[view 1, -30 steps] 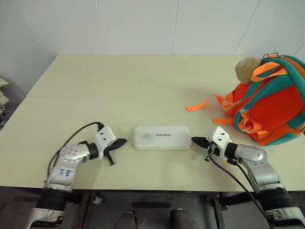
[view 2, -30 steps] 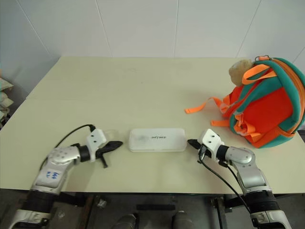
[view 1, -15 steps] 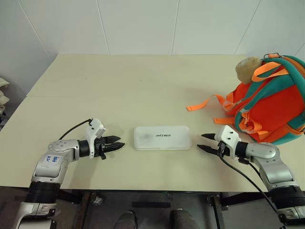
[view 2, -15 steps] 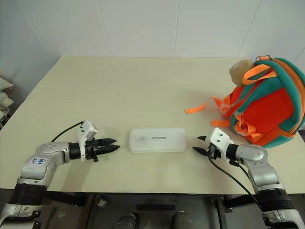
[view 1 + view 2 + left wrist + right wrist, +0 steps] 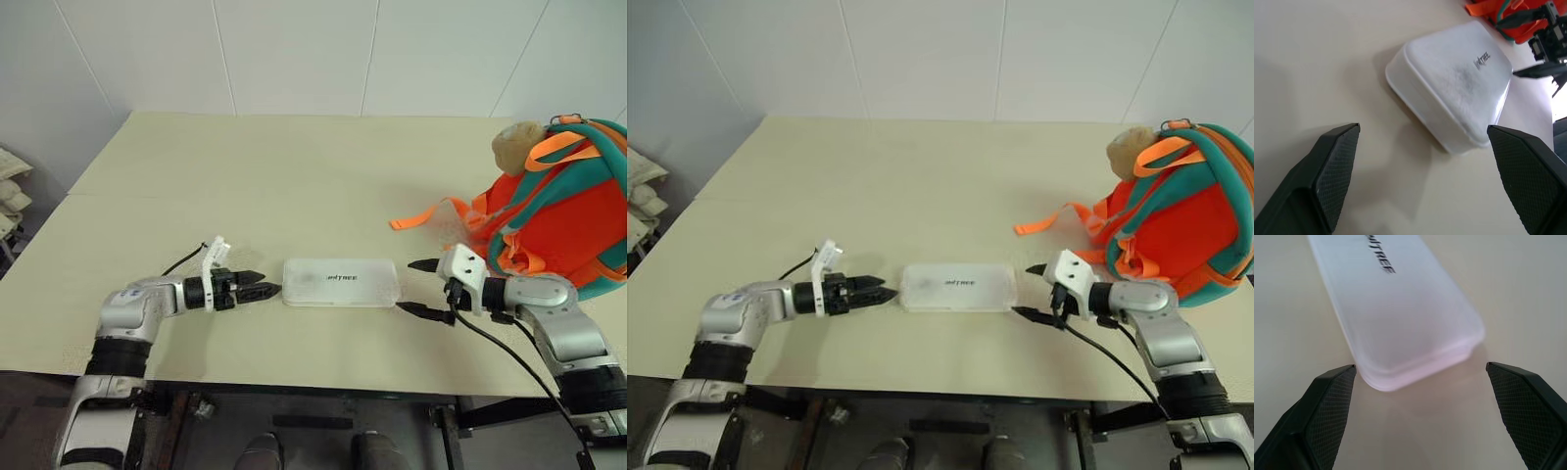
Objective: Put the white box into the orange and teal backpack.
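Note:
The white box (image 5: 341, 282) lies flat near the front of the cream table (image 5: 245, 166), dark lettering on its lid. My left gripper (image 5: 266, 289) points at its left end, open, fingertips just short of it; the left wrist view shows the box (image 5: 1449, 88) ahead between the spread fingers (image 5: 1334, 161). At the box's right end my right gripper (image 5: 407, 286) is open, one finger on each side of that end. In the right wrist view the box end (image 5: 1400, 308) sits between the fingers (image 5: 1327, 401), untouched. The orange and teal backpack (image 5: 563, 215) stands at the table's right edge.
A loose orange strap (image 5: 416, 217) trails from the backpack onto the table toward the middle. A tan plush charm (image 5: 516, 147) hangs at the backpack's top. A white wall runs behind the table. Some pale items (image 5: 12, 186) sit off the table's left side.
Both grippers went from shut to wide open. The left wrist rolled and its gripper moved closer to the box's left end. The right gripper rose slightly at the right end.

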Robot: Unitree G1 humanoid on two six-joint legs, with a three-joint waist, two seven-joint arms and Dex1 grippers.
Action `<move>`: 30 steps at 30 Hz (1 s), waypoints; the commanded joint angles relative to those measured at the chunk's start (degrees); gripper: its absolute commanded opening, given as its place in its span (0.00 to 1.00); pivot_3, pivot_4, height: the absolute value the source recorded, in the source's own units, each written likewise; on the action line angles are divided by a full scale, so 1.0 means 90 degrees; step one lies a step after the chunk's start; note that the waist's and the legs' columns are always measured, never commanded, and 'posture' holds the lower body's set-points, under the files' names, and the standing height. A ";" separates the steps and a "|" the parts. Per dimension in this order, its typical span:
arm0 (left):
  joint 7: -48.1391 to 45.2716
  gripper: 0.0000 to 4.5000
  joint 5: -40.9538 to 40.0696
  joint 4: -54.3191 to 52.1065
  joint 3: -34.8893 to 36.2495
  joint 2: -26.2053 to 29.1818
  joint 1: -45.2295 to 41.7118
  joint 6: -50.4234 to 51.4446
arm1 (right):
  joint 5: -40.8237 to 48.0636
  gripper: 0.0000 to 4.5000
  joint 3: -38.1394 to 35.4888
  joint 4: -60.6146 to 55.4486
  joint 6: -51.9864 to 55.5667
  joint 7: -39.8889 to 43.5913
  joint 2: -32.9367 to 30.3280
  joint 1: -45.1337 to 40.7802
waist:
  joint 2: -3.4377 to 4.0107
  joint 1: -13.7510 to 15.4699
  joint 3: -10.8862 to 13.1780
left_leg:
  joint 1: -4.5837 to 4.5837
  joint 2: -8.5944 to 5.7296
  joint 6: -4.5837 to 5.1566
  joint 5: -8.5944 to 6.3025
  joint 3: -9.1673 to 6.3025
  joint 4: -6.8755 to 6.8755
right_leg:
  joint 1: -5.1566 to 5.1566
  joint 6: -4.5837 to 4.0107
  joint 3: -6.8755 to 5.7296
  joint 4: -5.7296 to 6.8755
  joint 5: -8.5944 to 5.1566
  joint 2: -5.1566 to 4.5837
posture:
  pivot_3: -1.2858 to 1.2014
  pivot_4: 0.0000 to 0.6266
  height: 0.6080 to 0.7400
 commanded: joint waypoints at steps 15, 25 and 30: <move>-0.0242 0.99 -0.0316 0.0626 -0.0549 -0.0657 -0.0477 0.1445 | -0.0072 1.00 0.0285 0.0164 -0.0123 0.0424 0.0275 -0.0292 | 0.0001 0.0092 -0.0001 | -0.0018 -0.0003 0.0007 -0.0022 0.0004 -0.0009 | 0.0000 0.0018 0.0002 -0.0052 0.0008 -0.0005 | 0.52 0.24 1.00; -0.0112 0.99 -0.0340 0.1344 -0.0398 -0.1007 -0.0827 0.1887 | -0.0167 1.00 0.0248 0.0161 -0.0420 0.0472 0.0364 -0.0179 | 0.0001 0.0096 -0.0001 | -0.0017 -0.0009 0.0007 -0.0022 0.0003 0.0003 | 0.0005 0.0024 0.0001 -0.0045 0.0011 -0.0007 | 0.52 0.24 1.00; -0.0433 0.99 -0.0580 0.1639 -0.0401 -0.0950 -0.1054 0.2552 | -0.0302 1.00 0.0197 0.0215 -0.0709 0.0404 0.0247 -0.0012 | 0.0001 0.0082 -0.0001 | -0.0017 -0.0009 0.0007 -0.0022 0.0004 0.0001 | 0.0004 0.0025 0.0001 -0.0047 0.0011 -0.0007 | 0.52 0.24 1.00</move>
